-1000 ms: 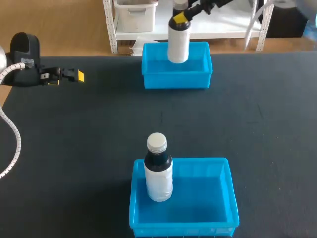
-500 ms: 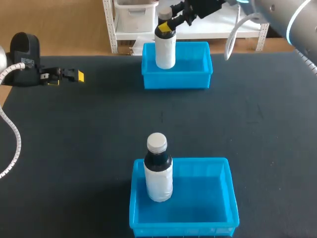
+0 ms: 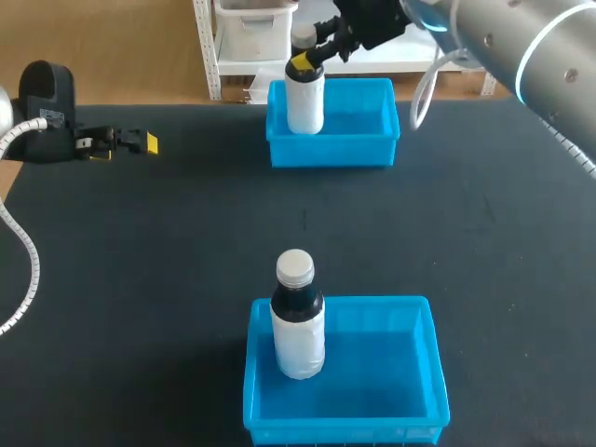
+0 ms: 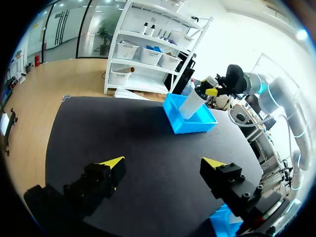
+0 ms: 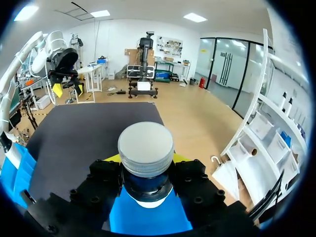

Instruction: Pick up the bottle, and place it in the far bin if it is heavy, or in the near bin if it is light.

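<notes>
A white bottle [image 3: 304, 101] with a dark neck and pale cap stands upright in the left part of the far blue bin [image 3: 372, 149]; whether it rests on the floor I cannot tell. My right gripper [image 3: 312, 58] is shut on its neck, and in the right wrist view the cap [image 5: 145, 147] rises between the yellow tips [image 5: 145, 162] above the bin [image 5: 148, 219]. My left gripper [image 3: 140, 142] is at the table's left edge, open [image 4: 165, 163] and holding nothing. From there the bottle [image 4: 192, 101] and far bin [image 4: 193, 123] show far ahead.
A second bottle [image 3: 298, 321] of the same kind stands upright in the left part of the near blue bin [image 3: 433, 368]. Bare black table lies between the two bins and around my left gripper.
My right arm has carried the bottle leftward and down, from above the far bin's middle into its left part. The left arm has not moved.
</notes>
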`<action>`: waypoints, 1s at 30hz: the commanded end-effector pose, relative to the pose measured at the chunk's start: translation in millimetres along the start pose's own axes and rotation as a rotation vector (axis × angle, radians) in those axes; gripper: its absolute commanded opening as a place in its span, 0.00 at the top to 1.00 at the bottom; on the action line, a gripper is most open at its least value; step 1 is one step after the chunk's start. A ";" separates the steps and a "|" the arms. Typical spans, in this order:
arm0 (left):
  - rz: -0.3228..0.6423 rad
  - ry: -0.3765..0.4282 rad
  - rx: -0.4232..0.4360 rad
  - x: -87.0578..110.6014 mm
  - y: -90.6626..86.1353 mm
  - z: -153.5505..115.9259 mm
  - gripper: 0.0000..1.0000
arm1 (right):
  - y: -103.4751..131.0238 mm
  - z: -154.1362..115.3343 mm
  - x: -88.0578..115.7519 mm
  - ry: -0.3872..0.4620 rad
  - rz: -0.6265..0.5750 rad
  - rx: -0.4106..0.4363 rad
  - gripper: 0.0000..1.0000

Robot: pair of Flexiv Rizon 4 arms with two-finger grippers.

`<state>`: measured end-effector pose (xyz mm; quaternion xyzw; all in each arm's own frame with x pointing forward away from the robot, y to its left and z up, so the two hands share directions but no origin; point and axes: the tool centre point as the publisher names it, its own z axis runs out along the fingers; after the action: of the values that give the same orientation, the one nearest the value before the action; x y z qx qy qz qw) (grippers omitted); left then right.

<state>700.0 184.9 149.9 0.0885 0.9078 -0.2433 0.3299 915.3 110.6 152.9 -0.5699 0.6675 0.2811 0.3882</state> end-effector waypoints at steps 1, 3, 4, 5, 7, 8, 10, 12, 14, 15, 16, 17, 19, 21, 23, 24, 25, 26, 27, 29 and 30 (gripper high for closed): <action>0.000 0.000 0.000 0.0 0.0 0.0 0.00 | -15.0 7.1 0.0 -0.006 0.015 -0.332 1.00; 0.000 0.000 0.000 0.0 0.0 0.0 0.00 | -15.2 7.8 1.1 -0.008 0.018 -0.333 1.00; 0.000 0.000 0.000 0.0 0.0 0.0 0.00 | -15.3 8.6 2.0 -0.008 0.022 -0.335 1.00; 0.000 0.000 0.000 0.0 0.0 0.0 0.00 | -15.6 9.5 2.7 -0.008 0.025 -0.336 1.00; 0.000 0.000 0.000 0.0 0.0 0.0 0.00 | -15.9 10.4 3.6 -0.008 0.027 -0.337 1.00; 0.000 0.000 0.000 0.0 0.0 0.0 0.00 | -16.0 11.1 4.2 -0.007 0.029 -0.337 1.00; 0.000 0.000 0.000 0.0 0.0 0.0 0.00 | -16.5 12.7 5.3 -0.005 0.032 -0.339 1.00; 0.000 0.000 0.000 0.0 0.0 0.0 0.00 | -16.4 14.5 6.7 -0.002 0.034 -0.343 1.00; 0.000 0.000 0.000 0.0 0.0 0.0 0.00 | -16.7 16.1 7.7 -0.001 0.037 -0.345 1.00; 0.000 0.000 0.000 0.0 0.0 0.0 0.00 | -16.6 16.9 8.2 0.000 0.039 -0.346 1.00; 0.000 0.000 0.000 0.0 0.0 0.0 0.00 | -16.6 17.4 8.6 -0.001 0.041 -0.348 1.00; 0.000 0.000 0.000 0.0 0.0 0.0 0.00 | -16.6 18.2 9.0 -0.001 0.043 -0.349 1.00; 0.000 0.000 0.000 0.0 0.0 0.0 0.00 | -16.6 20.0 10.2 -0.001 0.047 -0.353 1.00; 0.000 0.000 0.000 0.0 0.0 0.0 0.00 | -16.8 21.1 11.2 -0.001 0.050 -0.355 1.00; 0.000 0.000 0.000 0.0 0.0 0.0 0.00 | -17.3 22.1 12.3 -0.001 0.054 -0.357 1.00; 0.000 0.000 0.000 0.0 0.0 0.0 0.00 | -17.4 22.4 12.6 -0.002 0.055 -0.358 1.00; 0.000 0.000 0.000 0.0 0.0 0.0 0.00 | -17.8 23.2 13.3 -0.002 0.058 -0.361 1.00; 0.000 0.000 0.000 0.0 0.0 0.0 0.00 | -18.0 23.7 13.7 -0.003 0.060 -0.362 0.93; 0.000 0.000 0.000 0.0 0.0 0.0 0.00 | -18.1 24.2 14.2 -0.002 0.062 -0.364 0.86; 0.000 0.000 0.000 0.0 0.0 0.0 0.00 | -18.4 25.0 14.9 0.000 0.064 -0.367 0.68; 0.000 0.000 0.000 0.0 0.0 0.0 0.00 | -18.5 25.3 15.2 0.001 0.065 -0.367 0.62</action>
<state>700.0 184.9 149.9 0.0885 0.9078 -0.2433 0.3299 924.7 115.6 126.4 -0.5411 0.6927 0.2757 0.3892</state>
